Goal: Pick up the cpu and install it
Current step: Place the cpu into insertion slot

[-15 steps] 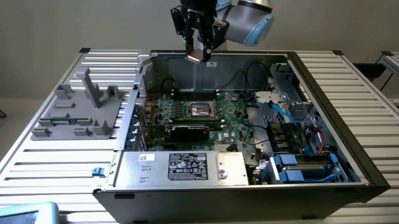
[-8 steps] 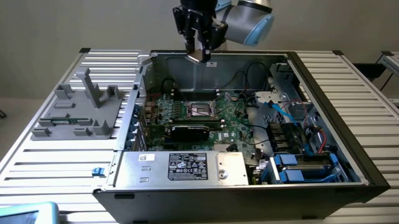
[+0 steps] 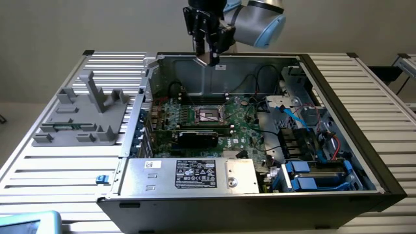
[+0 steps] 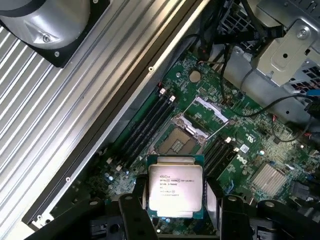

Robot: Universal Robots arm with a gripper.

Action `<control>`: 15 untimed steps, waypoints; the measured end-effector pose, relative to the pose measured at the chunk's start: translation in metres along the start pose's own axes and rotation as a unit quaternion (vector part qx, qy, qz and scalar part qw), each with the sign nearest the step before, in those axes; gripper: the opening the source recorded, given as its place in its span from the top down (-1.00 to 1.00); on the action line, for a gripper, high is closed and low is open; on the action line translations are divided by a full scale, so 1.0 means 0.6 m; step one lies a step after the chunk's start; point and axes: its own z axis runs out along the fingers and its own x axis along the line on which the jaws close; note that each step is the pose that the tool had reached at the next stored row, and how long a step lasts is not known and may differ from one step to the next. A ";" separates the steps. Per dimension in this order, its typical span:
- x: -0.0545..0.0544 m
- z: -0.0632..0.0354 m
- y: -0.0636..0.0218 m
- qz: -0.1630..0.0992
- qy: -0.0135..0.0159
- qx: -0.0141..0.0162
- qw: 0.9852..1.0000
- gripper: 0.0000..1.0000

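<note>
One cpu [image 4: 176, 186]: flat, silver-topped chip, judged light, stiff and delicate underneath, best taken by its edges. Was pinched at opposite edges by the gripper [image 3: 212, 59], high above the open socket [image 4: 179, 142] in the computer case [image 3: 247, 70].

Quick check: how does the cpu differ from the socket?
The cpu has a silver printed top; the socket is a dark recess, its metal frame swung open. The cpu is held by the gripper, off the board; the socket is fixed on it, empty. Both are square.
</note>
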 end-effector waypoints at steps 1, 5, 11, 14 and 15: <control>0.000 0.000 0.000 0.008 0.000 0.000 1.000 -0.10; 0.000 0.001 0.000 0.040 -0.002 -0.001 0.999 -0.10; 0.000 0.002 0.000 0.087 -0.004 -0.001 0.996 -0.10; 0.000 0.002 0.000 0.091 -0.004 -0.001 0.996 -0.10; 0.000 0.002 0.000 0.091 -0.004 -0.001 0.996 -0.10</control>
